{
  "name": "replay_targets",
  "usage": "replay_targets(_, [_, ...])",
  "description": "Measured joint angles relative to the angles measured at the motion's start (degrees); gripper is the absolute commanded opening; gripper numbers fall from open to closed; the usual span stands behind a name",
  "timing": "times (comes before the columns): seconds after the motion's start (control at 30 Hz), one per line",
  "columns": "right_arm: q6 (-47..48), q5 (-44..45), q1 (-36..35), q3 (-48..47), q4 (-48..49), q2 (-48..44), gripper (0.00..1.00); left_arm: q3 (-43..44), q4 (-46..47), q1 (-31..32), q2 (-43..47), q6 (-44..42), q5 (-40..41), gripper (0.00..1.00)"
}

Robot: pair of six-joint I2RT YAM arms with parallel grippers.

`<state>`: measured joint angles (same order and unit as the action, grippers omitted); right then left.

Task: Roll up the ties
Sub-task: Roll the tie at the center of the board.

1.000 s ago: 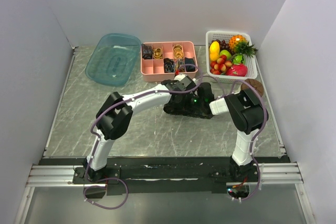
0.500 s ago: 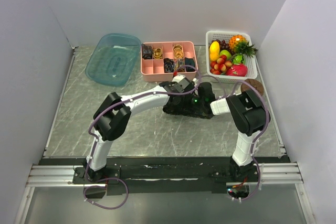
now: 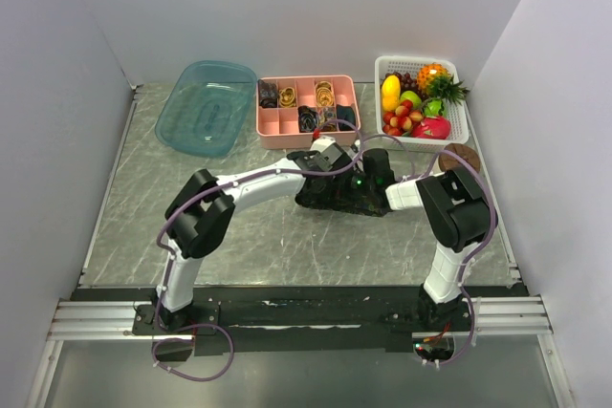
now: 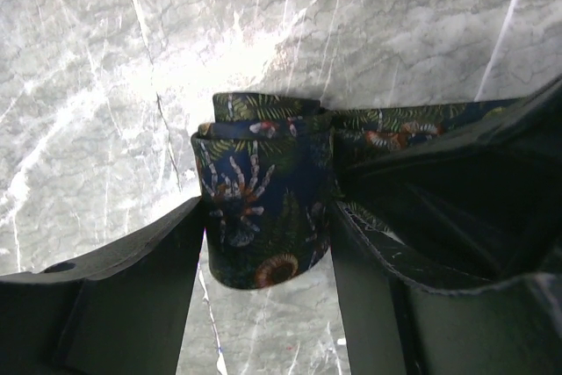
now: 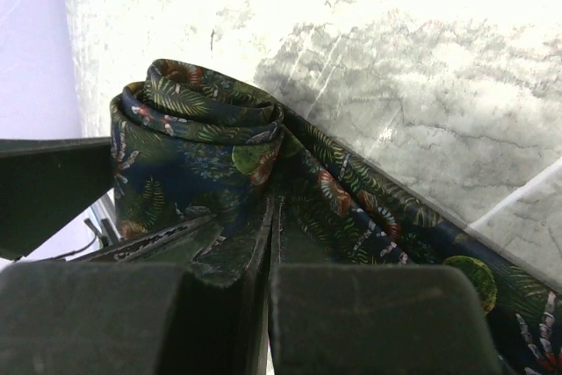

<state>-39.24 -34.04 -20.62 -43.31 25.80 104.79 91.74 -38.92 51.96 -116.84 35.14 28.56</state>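
Both arms meet mid-table, just near of the pink tray (image 3: 277,139), working 1 tie (image 5: 193,151), navy with a fern print.

- Left gripper (image 4: 268,217): fingers clamped on the coil from either side, coil standing on edge on the marble table (image 3: 143,198).
- Right gripper (image 5: 274,217): pads pressed together with fabric at the seam. It looks like a pinch on the tail right where it leaves the coil, though the contact itself is partly hidden.
- The tail runs flat along the table toward the right in the right wrist view. Its end is out of frame, so the length left unrolled can't be judged.

Progress: the coil shows several tight wraps, so this tie reads as well underway but not finished, with the tail not yet wound in. Rolled ties (image 3: 326,95) already sit in several tray compartments, and the near-left ones look free. No other loose ties show on the table in the top view.

Left to do, as a judgement: wind in the remaining tail while holding tension, then drop the coil into a free compartment. The risk is the coil springing loose when 1 grip lets go.
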Motion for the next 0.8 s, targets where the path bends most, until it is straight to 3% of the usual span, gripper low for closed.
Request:
replay_targets(0.57, [-1.86, -0.87, 0.22, 3.23, 5.18, -0.20, 0.00, -8.61, 13.44, 0.04, 6.36, -1.95, -7.15, 0.63])
replay_targets(0.8, [-0.26, 0.85, 2.71, 6.38, 1.64, -6.78, 0.00, -9.62, 17.18, 0.26, 6.36, -1.95, -11.26, 0.63])
